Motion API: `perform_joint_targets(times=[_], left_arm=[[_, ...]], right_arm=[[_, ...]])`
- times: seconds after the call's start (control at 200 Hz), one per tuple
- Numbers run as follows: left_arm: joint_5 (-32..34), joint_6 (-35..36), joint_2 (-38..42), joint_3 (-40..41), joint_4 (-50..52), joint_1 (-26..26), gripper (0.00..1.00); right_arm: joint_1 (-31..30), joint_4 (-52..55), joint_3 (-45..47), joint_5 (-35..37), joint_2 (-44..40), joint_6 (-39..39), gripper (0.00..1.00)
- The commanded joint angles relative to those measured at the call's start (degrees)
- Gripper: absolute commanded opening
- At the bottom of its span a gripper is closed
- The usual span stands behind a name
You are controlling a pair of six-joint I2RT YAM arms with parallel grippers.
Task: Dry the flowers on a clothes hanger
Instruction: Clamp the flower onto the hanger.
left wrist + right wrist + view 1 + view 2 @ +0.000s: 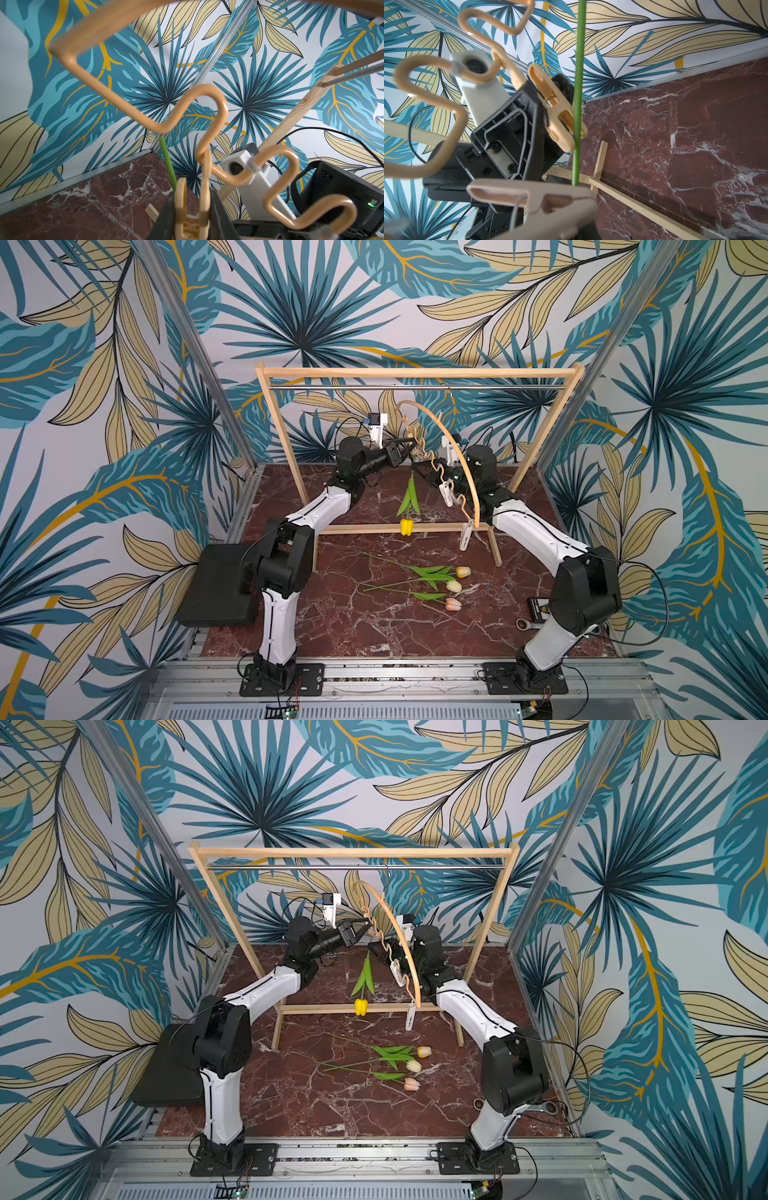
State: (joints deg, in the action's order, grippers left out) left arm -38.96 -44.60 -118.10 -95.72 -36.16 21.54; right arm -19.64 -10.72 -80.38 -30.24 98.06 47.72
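Four tulips total. 3 lie on table [374,626] in front of rack [415,373], stems roughly along its base bar [361,529], heads toward rack's R end: orange-yellow [462,571], cream [454,586], pink [453,604], side by side, nothing touching them. 4th, yellow tulip [409,499], hangs head-down inside rack, head level w/ base bar in both top views.

Hanger [207,89] is hooked on rack's rail [415,387], R of centre, twisted so one end points down toward rack's front. Its wavy bar carries clips. 2 white clips [465,537] dangle low, near base bar.

L gripper [409,442] comes in under rail from rack's L side. Fingers [166,216] pinch tail of a tan clip [556,112] on wavy bar, i.e. closed on clip. Yellow tulip's stem [578,83] sits in that clip's mouth; can't tell if clip bites it.

R gripper [419,467] comes in under rail from rack's R side, tips partway along stem, just below tan clip. Closed on stem. In R wrist view a pale clip [529,199] close to lens hides its fingers.
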Motion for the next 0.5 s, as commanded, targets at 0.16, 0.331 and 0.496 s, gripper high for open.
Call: perform_joint_targets(times=[0.16, 0.331, 0.496], left_arm=[[-0.72, -0.94, 1.61, 2.21, 0.05, -0.17, 0.2], [-0.73, -2.31, 1.68, 2.9, -0.83, -0.14, 0.2], [-0.04, -3.98, 1.67, 4.18, -2.48, -0.1, 0.19]], right_arm=[[-0.28, 0.25, -3.36, -1.88, 0.79, -5.1, 0.0], [-0.3, 1.05, -3.97, -1.76, 1.62, -7.22, 0.0], [-0.31, -1.74, -3.0, -1.96, 1.41, -6.85, 0.0]])
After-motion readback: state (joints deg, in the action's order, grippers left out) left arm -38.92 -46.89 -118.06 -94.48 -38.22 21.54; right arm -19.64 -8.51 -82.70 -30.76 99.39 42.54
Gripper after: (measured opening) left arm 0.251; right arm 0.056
